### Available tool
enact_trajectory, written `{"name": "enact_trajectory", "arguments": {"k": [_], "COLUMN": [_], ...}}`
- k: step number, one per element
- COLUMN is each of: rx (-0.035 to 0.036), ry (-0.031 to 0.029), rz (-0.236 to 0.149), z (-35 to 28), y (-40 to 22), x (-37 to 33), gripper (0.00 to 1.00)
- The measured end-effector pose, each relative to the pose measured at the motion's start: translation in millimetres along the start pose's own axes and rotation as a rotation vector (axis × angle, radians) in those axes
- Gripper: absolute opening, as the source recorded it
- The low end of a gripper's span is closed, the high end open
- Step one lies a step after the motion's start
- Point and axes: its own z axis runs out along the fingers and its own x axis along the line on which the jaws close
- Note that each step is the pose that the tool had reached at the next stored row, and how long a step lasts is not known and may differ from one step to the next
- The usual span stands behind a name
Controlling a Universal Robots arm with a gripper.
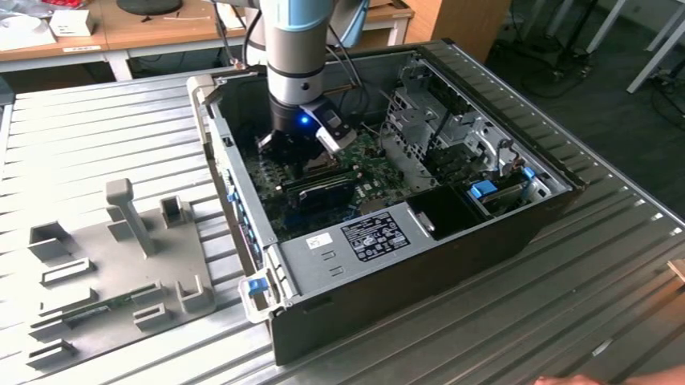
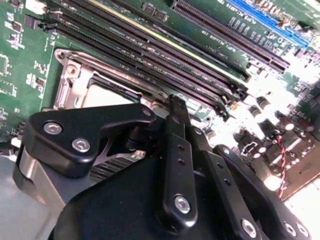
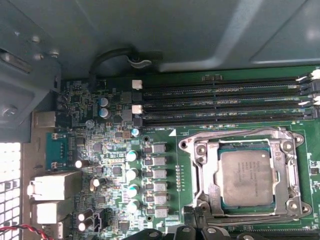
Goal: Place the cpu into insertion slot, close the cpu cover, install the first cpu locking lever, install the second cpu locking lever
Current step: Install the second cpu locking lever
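Note:
The cpu (image 3: 247, 177), a grey square chip, lies flat in the insertion slot (image 3: 295, 205) on the green board. The cpu cover (image 3: 204, 167), a shiny metal frame, lies down around it, with a thin wire lever (image 3: 235, 133) along one side. My gripper (image 3: 195, 215) is shut with nothing in it, its black tip at the socket's edge near a corner. In the second wrist view the gripper (image 2: 175, 105) reaches over the socket, hiding most of the cpu (image 2: 102, 95) and cover (image 2: 67, 85). In the exterior view the gripper (image 1: 303, 156) hangs low inside the open computer case (image 1: 428, 241).
Long black memory slots (image 3: 225, 102) run beside the socket, and a row of capacitors (image 3: 131, 172) stands on its other side. The case wall (image 3: 150, 30) is close by. A grey fixture tray (image 1: 118, 265) lies on the metal table at the exterior view's left.

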Motion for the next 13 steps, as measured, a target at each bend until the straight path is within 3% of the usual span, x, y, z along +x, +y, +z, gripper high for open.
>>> {"name": "enact_trajectory", "arguments": {"k": [13], "rx": [0.0002], "ry": [0.0000], "rz": [0.000], "z": [2.4], "y": [-0.3], "x": [1.3], "gripper": [0.10]}}
